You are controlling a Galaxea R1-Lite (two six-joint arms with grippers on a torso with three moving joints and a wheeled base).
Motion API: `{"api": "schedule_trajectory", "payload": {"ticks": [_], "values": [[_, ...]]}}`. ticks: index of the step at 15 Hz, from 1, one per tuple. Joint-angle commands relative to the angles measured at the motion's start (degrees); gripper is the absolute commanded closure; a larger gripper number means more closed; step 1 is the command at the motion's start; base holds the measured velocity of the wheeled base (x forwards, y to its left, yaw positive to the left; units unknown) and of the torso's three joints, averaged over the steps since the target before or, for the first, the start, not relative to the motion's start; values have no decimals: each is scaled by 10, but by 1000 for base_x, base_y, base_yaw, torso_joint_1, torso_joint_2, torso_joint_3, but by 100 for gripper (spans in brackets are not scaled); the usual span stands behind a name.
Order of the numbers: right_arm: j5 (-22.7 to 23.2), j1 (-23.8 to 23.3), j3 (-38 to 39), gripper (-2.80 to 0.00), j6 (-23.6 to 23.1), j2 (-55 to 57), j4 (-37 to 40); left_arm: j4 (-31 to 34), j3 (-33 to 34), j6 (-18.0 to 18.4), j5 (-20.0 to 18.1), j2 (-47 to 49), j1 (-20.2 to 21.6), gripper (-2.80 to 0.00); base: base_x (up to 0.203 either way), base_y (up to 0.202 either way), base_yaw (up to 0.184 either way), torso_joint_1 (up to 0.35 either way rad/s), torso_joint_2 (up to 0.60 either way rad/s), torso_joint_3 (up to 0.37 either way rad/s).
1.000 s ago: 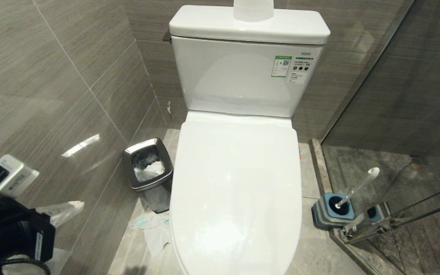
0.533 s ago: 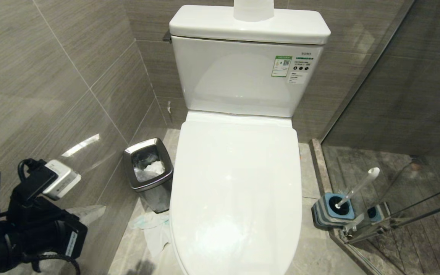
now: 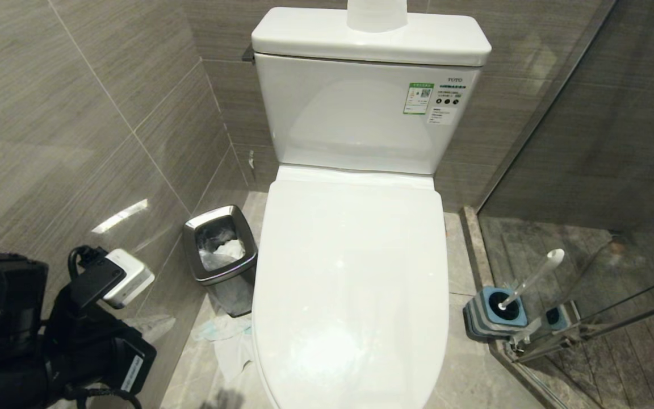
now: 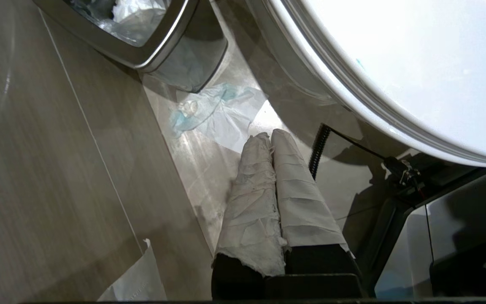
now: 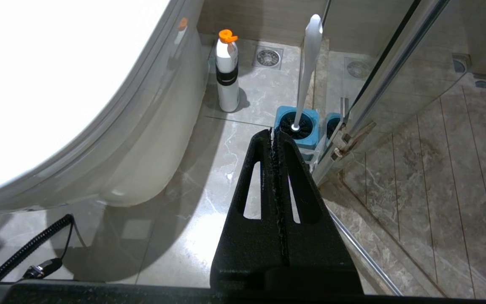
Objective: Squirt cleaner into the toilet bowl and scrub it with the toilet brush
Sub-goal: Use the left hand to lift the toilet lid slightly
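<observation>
Toilet bowl (image 3: 355, 272) at centre of the head view, lid down and covering the basin; white, glossy. Tank behind it at the far wall carries the word "TOTO" at its upper right corner, and below that a green-and-white sticker (image 3: 418, 99) with a QR code; smaller print and three black round symbols beside it, too small to read. A white object (image 3: 376, 14) stands on the tank lid, cut off by the frame edge.

Toilet brush (image 3: 531, 278) on the floor to the right of the bowl, near the glass shower door (image 3: 588, 227); white handle tilted to the right, standing in a square blue-topped holder (image 3: 494, 312). Right wrist view shows the same brush (image 5: 308, 67) upright in its holder, and a white bottle with an orange cap and a black band (image 5: 227, 71) standing on the floor farther back, close to the base of the bowl. No writing legible on the bottle.

Left of the bowl: small steel waste bin (image 3: 220, 253) with crumpled paper inside; loose tissue (image 3: 227, 341) on the floor tiles before it.

Left gripper (image 4: 270, 137), jaws wrapped in white tape and pressed together, holding nothing, low at the near left beside the bowl's rim. Right gripper (image 5: 273, 134), black jaws closed tight and empty, pointing at the brush holder, apart from it.
</observation>
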Motion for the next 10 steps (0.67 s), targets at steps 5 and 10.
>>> {"api": "schedule_trajectory", "payload": {"ticks": [5,10], "values": [[0,0,1,0,0,0,0,-17,15,-81,-4,70,0,0,0,0,0,0,0,0],[0,0,1,0,0,0,0,-113,27,-176,-5,167,-3,0,0,0,0,0,0,0]]}}
